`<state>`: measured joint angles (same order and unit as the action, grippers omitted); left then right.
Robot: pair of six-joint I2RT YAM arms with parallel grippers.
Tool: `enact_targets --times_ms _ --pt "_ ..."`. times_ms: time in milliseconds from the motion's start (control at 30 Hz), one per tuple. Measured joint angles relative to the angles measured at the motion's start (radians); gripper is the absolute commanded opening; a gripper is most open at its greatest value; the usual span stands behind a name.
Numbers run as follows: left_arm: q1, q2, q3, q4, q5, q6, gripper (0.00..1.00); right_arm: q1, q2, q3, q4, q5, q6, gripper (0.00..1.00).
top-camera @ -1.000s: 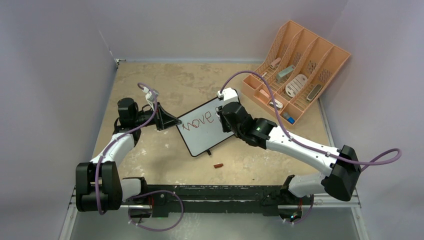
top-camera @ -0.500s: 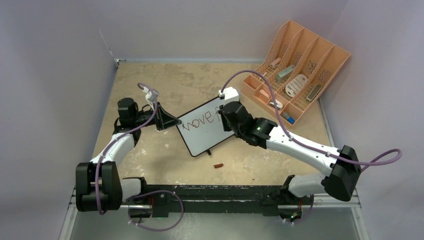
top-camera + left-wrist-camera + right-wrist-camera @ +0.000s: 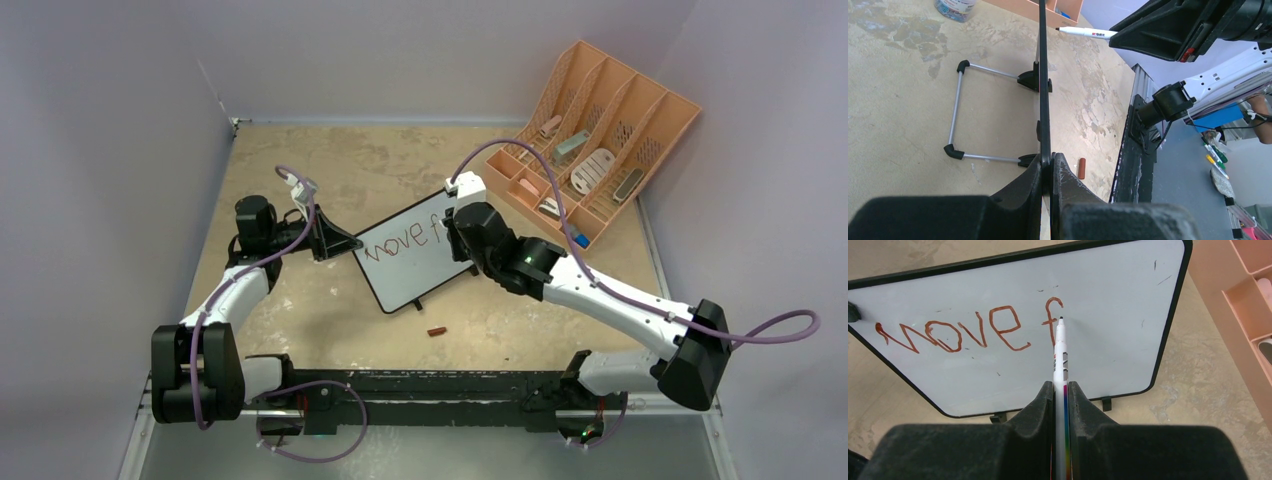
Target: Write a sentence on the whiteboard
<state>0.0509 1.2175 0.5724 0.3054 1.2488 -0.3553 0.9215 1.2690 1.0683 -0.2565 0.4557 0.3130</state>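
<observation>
In right claw (image 3: 1061, 390), marker (image 3: 1060, 355) barrel half-hidden

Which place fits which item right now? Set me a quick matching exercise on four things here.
Things:
1 whiteboard
2 marker
3 small red cylinder
4 peach organizer

Places:
A far right corner of the table
B gripped in the right pincer
C edge clamped by the left pincer
D lying loose just in front of the board

Pairs: 1-C, 2-B, 3-D, 4-A
</observation>
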Motion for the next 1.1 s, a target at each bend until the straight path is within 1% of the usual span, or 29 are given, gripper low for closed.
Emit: enact_targets --times_ms 333,1100 --pt "0.000 0.000 0.000 0.000 0.000 0.000 0.00 -0.006 0.000 -0.026 0.000 0.002 0.000 0.00" --pt "0.000 0.000 0.000 0.000 0.000 0.000 0.00 -0.008 0.020 -0.026 0.024 -0.002 0.000 0.00"
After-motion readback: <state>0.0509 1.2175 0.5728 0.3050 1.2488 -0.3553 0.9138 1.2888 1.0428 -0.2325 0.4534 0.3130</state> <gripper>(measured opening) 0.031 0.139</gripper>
